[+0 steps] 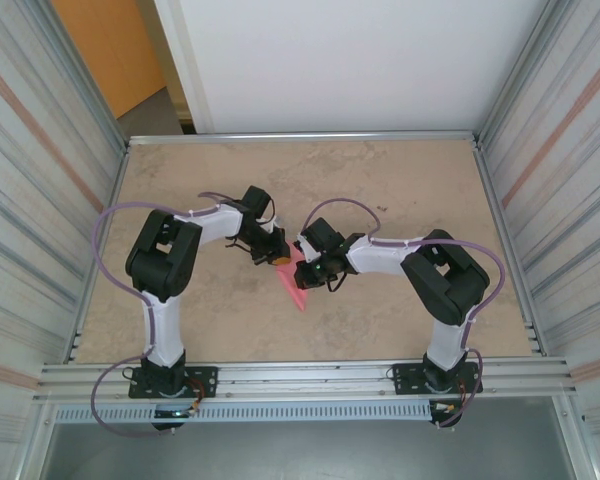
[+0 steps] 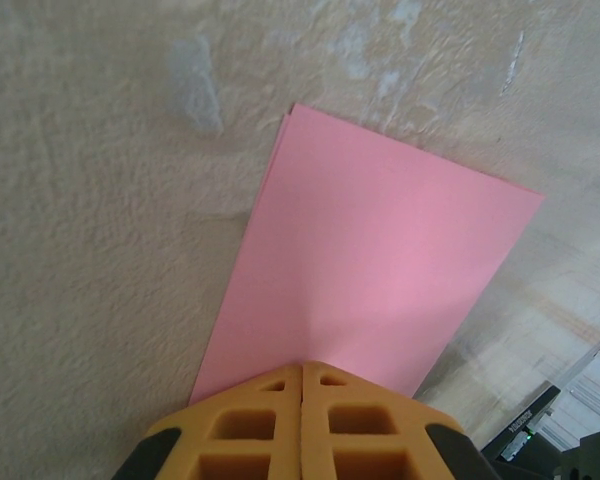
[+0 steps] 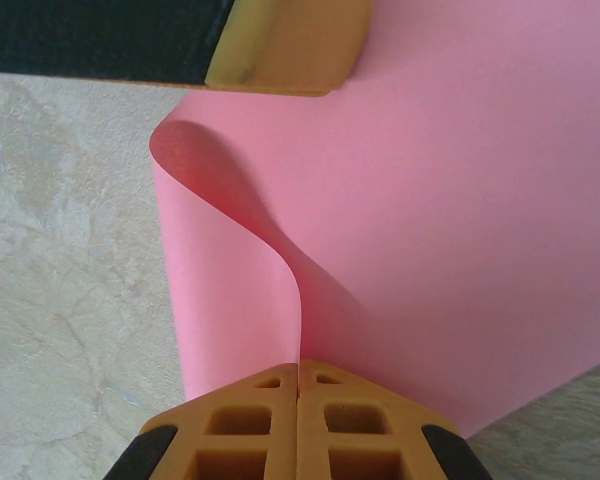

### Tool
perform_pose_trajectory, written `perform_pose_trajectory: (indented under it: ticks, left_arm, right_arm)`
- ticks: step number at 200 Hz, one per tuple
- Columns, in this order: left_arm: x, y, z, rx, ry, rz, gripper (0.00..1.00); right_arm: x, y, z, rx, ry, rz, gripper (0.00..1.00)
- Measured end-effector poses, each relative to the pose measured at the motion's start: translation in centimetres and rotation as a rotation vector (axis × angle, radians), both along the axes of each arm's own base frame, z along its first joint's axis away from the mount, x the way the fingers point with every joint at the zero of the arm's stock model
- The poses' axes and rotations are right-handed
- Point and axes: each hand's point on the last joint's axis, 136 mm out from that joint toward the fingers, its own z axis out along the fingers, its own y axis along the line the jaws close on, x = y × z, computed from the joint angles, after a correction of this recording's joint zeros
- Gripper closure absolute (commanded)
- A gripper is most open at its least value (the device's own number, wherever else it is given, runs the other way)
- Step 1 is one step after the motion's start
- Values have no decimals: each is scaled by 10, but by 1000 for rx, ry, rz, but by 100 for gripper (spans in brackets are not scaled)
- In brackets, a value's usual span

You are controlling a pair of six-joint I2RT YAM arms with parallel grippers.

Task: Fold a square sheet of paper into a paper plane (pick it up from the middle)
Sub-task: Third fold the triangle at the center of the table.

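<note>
The left gripper (image 2: pixel 301 368) has its orange fingers (image 2: pixel 248 425) pressed together on top of the pink sheet of paper (image 2: pixel 370 265). The sheet is doubled, with two layers showing at its far corner, and stretches away over the mottled beige counter (image 2: pixel 100 250).

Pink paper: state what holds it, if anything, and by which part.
The paper is held by the right gripper, which pinches it; the left gripper presses on it close by.

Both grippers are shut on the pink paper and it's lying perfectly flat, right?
Not flat. Both the left gripper and right gripper are shut on the pink paper, but the right wrist view shows it bulging up in a curl.
</note>
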Motion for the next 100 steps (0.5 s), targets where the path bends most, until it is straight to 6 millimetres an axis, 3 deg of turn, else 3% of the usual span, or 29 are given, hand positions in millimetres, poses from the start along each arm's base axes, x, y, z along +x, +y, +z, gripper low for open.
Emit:
perform_pose_trajectory:
  ticks: [100]
  left_arm:
    - [0,0,1,6,3,-17,93]
  right_arm:
    - [0,-1,-1,-3,3,-1,100]
